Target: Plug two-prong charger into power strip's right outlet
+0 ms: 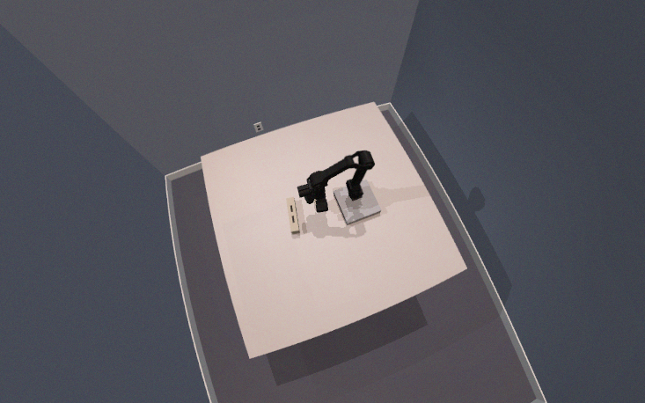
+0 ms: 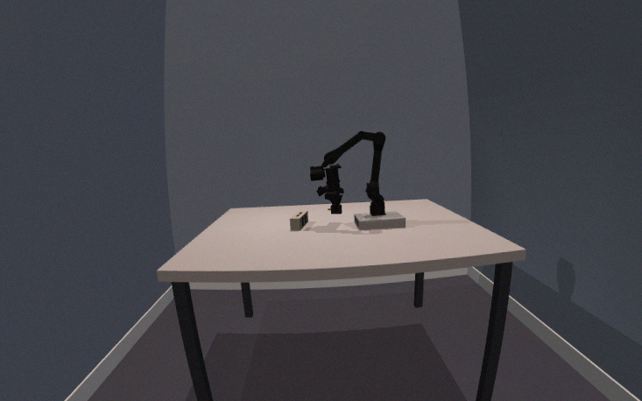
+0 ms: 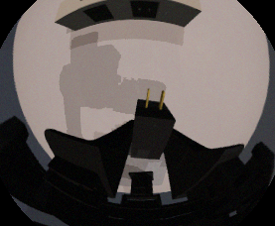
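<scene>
The black charger (image 3: 156, 121) is between the fingers in the wrist view, its two gold prongs pointing away from the gripper toward the power strip. My gripper (image 1: 320, 206) (image 2: 335, 209) (image 3: 148, 125) is shut on the charger and holds it a little above the table. The prongs show as a small light tip in the exterior view. The cream power strip (image 1: 291, 214) (image 2: 294, 222) stands apart from the charger, left of the gripper in the top and exterior views. Its dark front with two outlets faces the prongs at the top of the wrist view. The right outlet (image 3: 145, 10) is fully in view.
The arm stands on a grey base block (image 1: 364, 211) (image 2: 380, 223) to the right of the gripper. The pale table (image 1: 355, 281) (image 2: 342, 254) carries the base block and the strip. A wall outlet (image 1: 258, 127) is beyond the table's far edge.
</scene>
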Action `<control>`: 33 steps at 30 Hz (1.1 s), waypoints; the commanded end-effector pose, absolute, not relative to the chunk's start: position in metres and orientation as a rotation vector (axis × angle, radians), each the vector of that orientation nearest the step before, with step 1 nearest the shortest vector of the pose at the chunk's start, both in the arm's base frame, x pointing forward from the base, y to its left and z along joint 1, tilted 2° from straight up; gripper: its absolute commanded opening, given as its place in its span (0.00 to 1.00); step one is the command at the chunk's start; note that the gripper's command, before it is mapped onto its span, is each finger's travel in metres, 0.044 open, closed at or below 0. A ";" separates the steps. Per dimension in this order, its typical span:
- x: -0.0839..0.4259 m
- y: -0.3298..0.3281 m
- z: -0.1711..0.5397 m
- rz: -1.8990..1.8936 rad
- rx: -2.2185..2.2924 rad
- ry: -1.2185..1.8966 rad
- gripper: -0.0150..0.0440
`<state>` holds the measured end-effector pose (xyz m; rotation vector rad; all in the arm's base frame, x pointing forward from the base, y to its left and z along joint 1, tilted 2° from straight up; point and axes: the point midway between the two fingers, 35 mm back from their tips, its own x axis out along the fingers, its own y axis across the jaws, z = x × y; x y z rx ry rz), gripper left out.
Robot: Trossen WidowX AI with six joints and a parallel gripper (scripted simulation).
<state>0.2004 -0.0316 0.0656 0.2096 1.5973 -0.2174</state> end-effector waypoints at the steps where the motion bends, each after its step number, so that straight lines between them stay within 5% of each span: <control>1: 0.204 -0.032 0.068 -0.221 0.207 1.589 0.25; 33: 0.246 -0.031 0.035 -0.188 0.174 1.588 0.25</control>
